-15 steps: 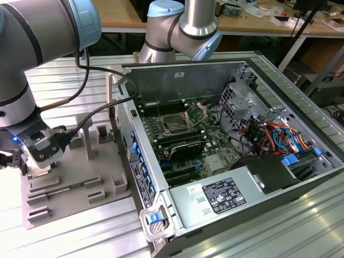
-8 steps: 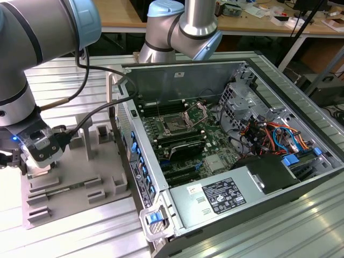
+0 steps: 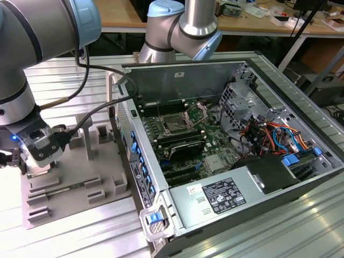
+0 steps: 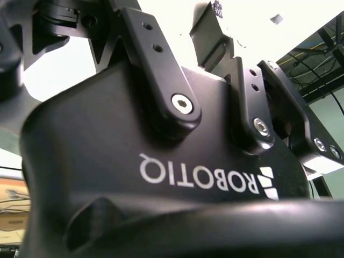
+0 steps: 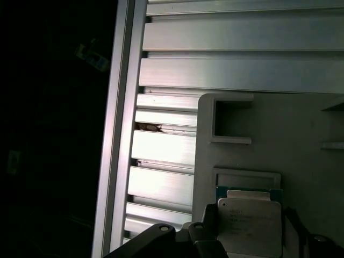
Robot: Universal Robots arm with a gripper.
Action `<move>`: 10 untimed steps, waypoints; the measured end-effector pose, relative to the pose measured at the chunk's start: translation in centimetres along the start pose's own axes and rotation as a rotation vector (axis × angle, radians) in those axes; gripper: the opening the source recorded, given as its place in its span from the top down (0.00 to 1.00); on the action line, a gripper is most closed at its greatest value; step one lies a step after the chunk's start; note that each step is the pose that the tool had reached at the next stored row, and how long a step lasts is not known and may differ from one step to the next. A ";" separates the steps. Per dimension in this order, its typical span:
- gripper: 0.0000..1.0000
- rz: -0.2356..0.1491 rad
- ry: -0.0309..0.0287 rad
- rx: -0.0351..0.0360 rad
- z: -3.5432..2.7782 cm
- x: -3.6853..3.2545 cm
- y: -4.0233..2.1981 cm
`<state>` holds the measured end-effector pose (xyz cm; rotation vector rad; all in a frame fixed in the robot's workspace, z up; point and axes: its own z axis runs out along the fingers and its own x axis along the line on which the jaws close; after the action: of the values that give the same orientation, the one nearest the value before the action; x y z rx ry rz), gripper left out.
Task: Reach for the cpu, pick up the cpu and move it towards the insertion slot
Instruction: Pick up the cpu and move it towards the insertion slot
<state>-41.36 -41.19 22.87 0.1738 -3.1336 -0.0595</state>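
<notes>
First wrist view: reach step, chip (image 5: pixel 250 215) just beneath pincer (image 5: pixel 251 234), its width unclear; likely calls for square, gentle clamp.

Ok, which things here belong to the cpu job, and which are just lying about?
Job: small square silver-topped cpu; dark square metal-framed insertion slot; black gripper over the grey plastic tray.
Lying about: grey white-labelled power-supply box; long black memory slots; orange and blue cables.
</notes>
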 end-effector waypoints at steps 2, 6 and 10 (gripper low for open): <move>0.45 0.000 -0.0001 0.0000 -0.05 0.00 0.00; 0.45 0.000 -0.0001 -0.0001 -0.12 -0.01 0.00; 0.45 0.000 0.0000 -0.0001 -0.22 -0.01 0.01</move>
<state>-41.35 -41.19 23.09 0.1738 -3.1336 -0.0596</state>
